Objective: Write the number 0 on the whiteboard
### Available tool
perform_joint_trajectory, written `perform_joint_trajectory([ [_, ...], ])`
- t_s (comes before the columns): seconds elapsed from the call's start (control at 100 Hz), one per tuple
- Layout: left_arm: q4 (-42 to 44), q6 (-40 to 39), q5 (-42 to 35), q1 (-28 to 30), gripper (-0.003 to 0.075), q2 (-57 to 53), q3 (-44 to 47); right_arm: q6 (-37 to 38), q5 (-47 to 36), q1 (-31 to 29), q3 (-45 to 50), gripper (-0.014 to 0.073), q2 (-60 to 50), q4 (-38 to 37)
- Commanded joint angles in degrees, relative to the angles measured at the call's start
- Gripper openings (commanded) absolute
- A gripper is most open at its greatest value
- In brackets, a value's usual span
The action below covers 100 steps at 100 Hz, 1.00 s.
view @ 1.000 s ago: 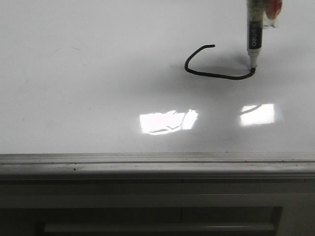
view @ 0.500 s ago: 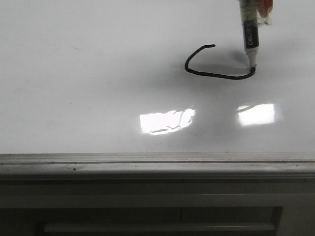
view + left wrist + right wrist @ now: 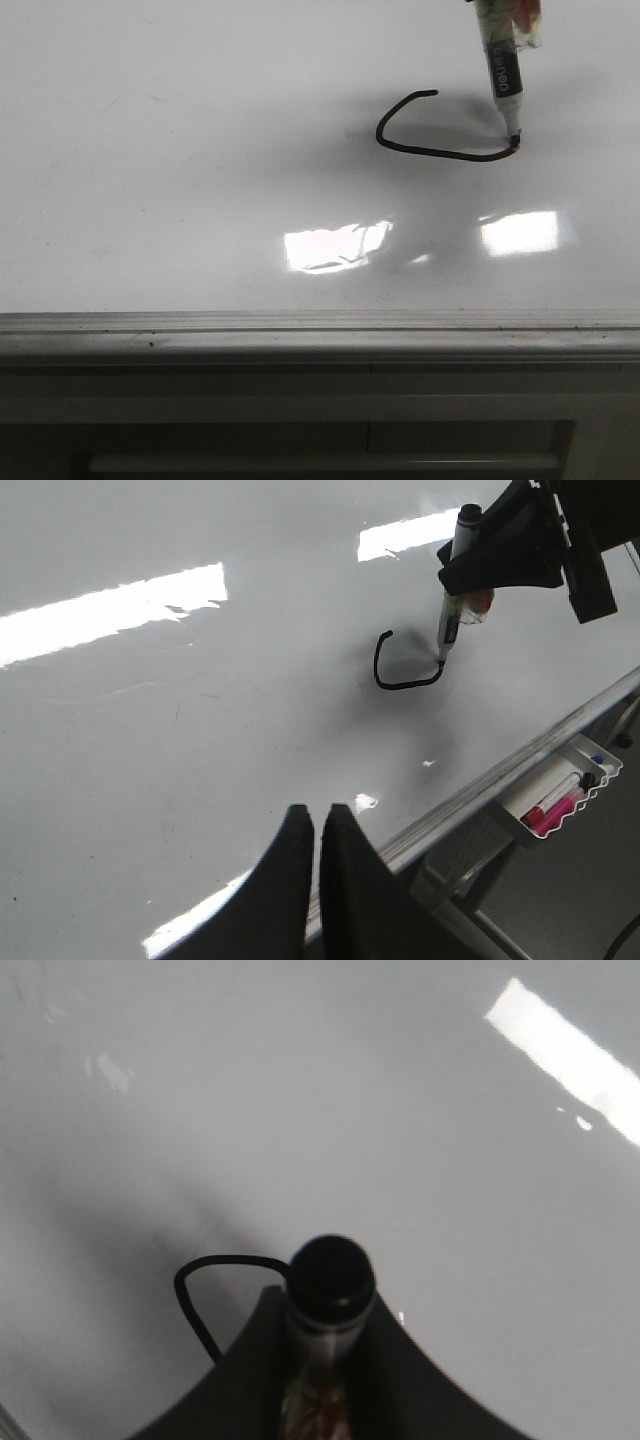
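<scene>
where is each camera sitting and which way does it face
Front view: low at the whiteboard edge, facing forward; shows the marker, no arm.
Left wrist view: above the board, facing the right gripper; left gripper shut.
Right wrist view: straight down the marker.
All share the unfinished number 0.

Bright rectangles of overhead light [image 3: 340, 247] glare off the glossy surface, lower centre and right of the front view. Below it, pale cabinet fronts [image 3: 320, 420]. In the left wrist view's lower right — a small white tray [image 3: 560, 795] holding coloured markers [image 3: 556, 805].
</scene>
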Motion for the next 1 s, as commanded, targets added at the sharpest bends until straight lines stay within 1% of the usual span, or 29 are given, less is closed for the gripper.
perform_joint_trajectory([
  [0.0,-0.41,-0.43,-5.46,0.1,-0.002,0.35,-1.47,-0.84,-3.5,-0.47,-0.9,-0.0047,-0.42,-5.53],
  [0.28,-0.65,-0.43,-5.84,0.1,-0.002,0.35,-1.47,-0.84,-5.29,-0.47,-0.9,-0.0047,-0.42,-5.53],
  [0.61,-0.69,-0.43,-5.94,0.1,-0.002,0.35,-1.47,-0.84,-9.01,-0.47,-0.9,-0.0047,-0.42,-5.53],
  [0.78,-0.69,-0.43,-5.94,0.1,-0.002,0.35,-1.47,-0.84,-12.22,-0.47,-0.9,-0.0047,-0.42,-5.53],
  [0.99,-0.69,-0.43,-6.24,0.1,-0.002,0.35,-0.95,-0.84,-13.85,-0.47,-0.9,-0.0047,-0.42,-5.06],
])
